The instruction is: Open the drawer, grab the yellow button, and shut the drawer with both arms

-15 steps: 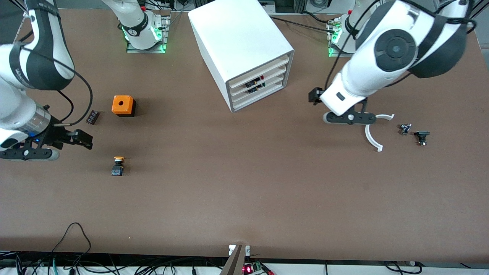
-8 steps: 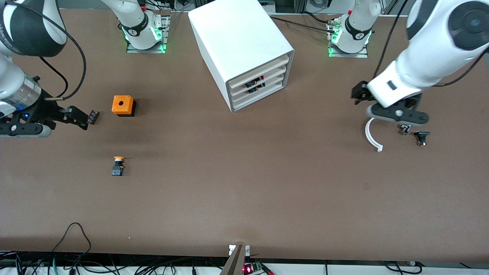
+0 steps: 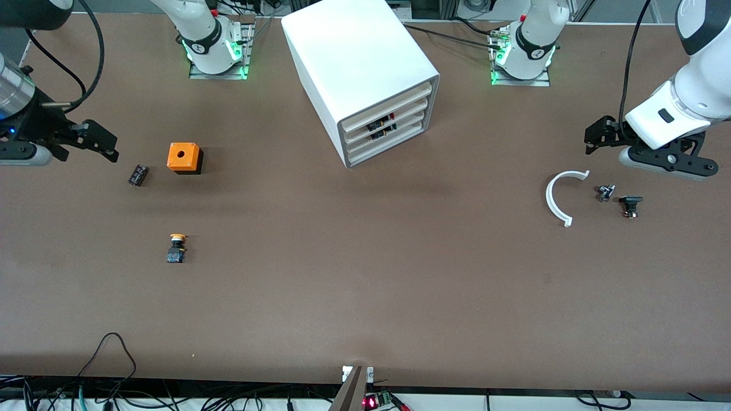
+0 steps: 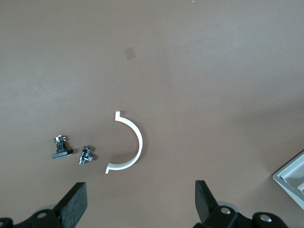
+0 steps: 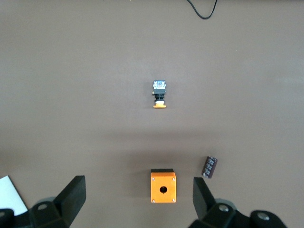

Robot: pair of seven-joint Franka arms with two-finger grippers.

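Note:
The white cabinet (image 3: 360, 63) stands at the middle of the table, close to the arm bases. Its top drawer (image 3: 388, 103) is pushed in, level with the three drawers below it. The button (image 3: 177, 247), an orange cap on a black body, lies on the table toward the right arm's end, and also shows in the right wrist view (image 5: 160, 94). My right gripper (image 3: 94, 140) (image 5: 137, 197) is open and empty, in the air beside the orange cube. My left gripper (image 3: 602, 137) (image 4: 140, 202) is open and empty over the left arm's end of the table.
An orange cube with a round hole (image 3: 184, 157) (image 5: 163, 186) and a small black ribbed block (image 3: 138, 174) lie farther from the front camera than the button. A white curved strip (image 3: 557, 197) (image 4: 130, 145) and two small dark parts (image 3: 605, 192) (image 3: 630, 205) lie below the left gripper.
Both arms have swung outward, each toward its own end of the table. The left gripper has left the white curved strip. The right gripper has moved away from the button. Objects have not moved.

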